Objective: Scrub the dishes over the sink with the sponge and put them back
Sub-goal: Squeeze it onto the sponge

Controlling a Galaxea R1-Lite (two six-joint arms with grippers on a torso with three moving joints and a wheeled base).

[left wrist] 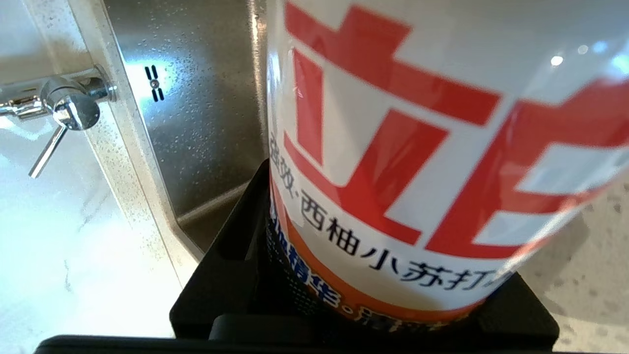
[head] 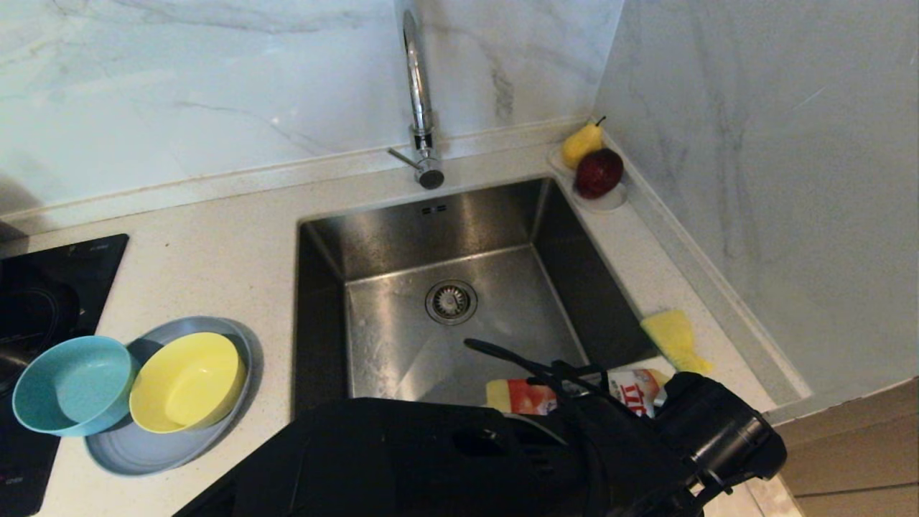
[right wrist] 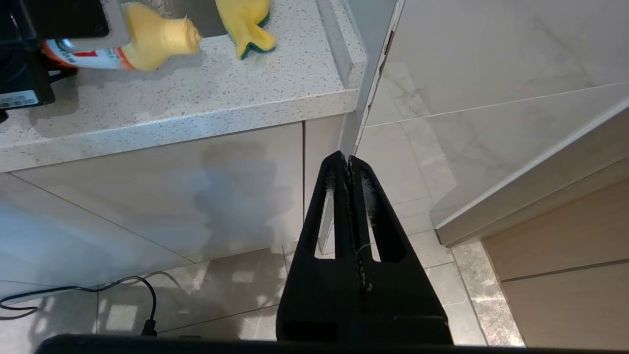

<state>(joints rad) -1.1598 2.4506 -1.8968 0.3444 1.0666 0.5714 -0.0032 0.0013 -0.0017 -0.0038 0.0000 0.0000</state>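
The dishes stand on the counter left of the sink [head: 402,237]: a yellow bowl [head: 187,380] sits on the grey-blue plate [head: 122,452], and a teal bowl [head: 72,384] rests at its left edge. The yellow sponge [head: 675,337] [right wrist: 245,22] lies on the counter right of the sink. My left gripper [head: 596,391] [left wrist: 383,275] reaches across to the sink's front right corner. It is shut on a red-and-white detergent bottle [head: 528,396] [left wrist: 417,147] [right wrist: 147,42] held on its side. My right gripper [right wrist: 348,160] hangs shut and empty out past the counter edge.
A chrome tap [head: 420,108] rises behind the sink, and the drain strainer [head: 451,301] sits in its floor. A white dish with a pear [head: 581,143] and an apple [head: 598,172] stands in the back right corner. A black hob [head: 43,287] is at far left.
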